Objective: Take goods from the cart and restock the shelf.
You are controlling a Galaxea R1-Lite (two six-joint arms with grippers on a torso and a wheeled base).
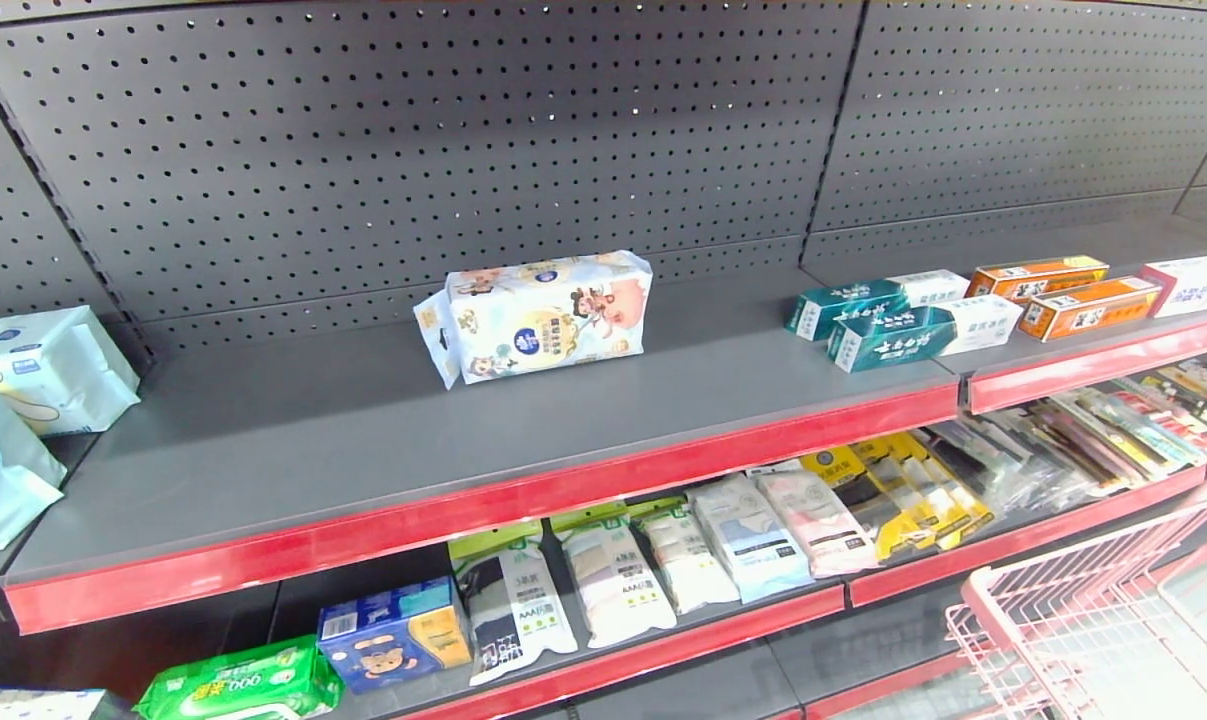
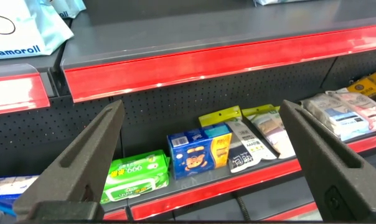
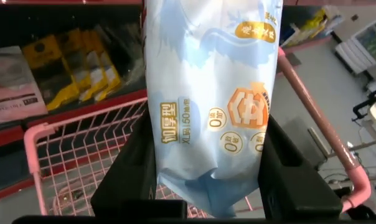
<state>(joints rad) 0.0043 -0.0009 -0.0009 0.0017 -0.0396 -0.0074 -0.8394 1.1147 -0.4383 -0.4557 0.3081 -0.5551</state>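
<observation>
Pack: a soft pale-blue pack (image 3: 210,93) is held in the right gripper (image 3: 210,165), over the pink cart (image 3: 35,134) and clear of its wire floor.
Right gripper: clamped on the pack, one dark finger on each side of its near end.
Long axis: the pack runs lengthwise out from between the fingers, and most of its body lies beyond the fingertips.
Left gripper: the left gripper (image 2: 200,107) is spread wide and holds nothing. It faces the lower tier, below the red front edge of the upper board, with a green wipes packet (image 2: 137,176) and a blue box (image 2: 199,149) ahead of it.
Shelf: the grey upper board (image 1: 363,430) has one similar printed pack (image 1: 543,315) standing near its back panel, and bare board on both sides of that pack.
Deciding relation: in the head view the cart (image 1: 1093,600) sits low at the robot's right, while the bare board lies higher and toward its left. The pack's target is therefore up and across from the right gripper.
Nearer arm: the right arm, since it already carries the goods.
Step judged: lifting out of the cart looks done and placing on the board is not yet done.
Risk: the overhanging far end could catch the red edge.
</observation>
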